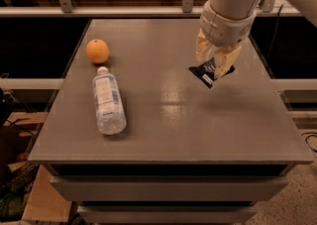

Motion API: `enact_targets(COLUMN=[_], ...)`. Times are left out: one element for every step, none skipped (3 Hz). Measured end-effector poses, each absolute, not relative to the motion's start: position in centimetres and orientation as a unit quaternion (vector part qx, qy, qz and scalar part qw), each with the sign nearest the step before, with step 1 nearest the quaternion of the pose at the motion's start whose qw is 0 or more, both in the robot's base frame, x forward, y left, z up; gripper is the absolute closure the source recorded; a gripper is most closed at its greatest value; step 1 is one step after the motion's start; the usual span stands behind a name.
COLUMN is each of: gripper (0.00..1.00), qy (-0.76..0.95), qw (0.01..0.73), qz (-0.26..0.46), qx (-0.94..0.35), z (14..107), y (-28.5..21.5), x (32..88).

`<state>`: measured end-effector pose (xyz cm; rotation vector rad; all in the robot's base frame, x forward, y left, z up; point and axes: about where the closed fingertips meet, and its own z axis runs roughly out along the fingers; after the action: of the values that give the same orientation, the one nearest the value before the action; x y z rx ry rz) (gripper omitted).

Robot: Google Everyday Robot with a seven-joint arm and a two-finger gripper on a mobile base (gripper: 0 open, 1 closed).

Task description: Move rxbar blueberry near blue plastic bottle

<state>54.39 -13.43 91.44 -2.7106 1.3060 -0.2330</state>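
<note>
A sheet of cardboard [44, 199] lies on the floor, lower than the bottle and to its left. An orange [97, 51] sits on the grey table [173, 135] just behind the bottle's capped end, close to the cap without clearly touching it. The bottle [109, 101] lies on its side on the left part of the table. Its white cap points toward the back edge and its base toward the front edge. Its pale label faces up, and the plastic has a bluish tint.

Well to the right of the bottle, across a bare stretch of tabletop, hangs the snack bar [203, 74]. It has a dark navy wrapper with small white print and is tilted at an angle, with one corner pointing down. It is level with the bottle's capped end and appears to be clear of the surface, with a faint shadow under it. The gripper [216, 65] is clamped on the snack bar from above, its yellowish fingers [228, 59] pressed against the wrapper's upper part. The pale arm [230, 1] rises from the gripper toward the top right, further from the bottle.
</note>
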Motion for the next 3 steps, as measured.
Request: enact_targets(gripper=[1.00, 1.00, 1.00], qy=[0.361, 0.275, 0.190], qw=[0.038, 0.010, -0.007], qz=[-0.101, -0.112, -0.103], qx=[-0.926, -0.955, -0.976], z=[91.9, 91.3, 90.2], y=[-9.0, -3.9, 0.9], x=[53.7, 53.0, 52.4])
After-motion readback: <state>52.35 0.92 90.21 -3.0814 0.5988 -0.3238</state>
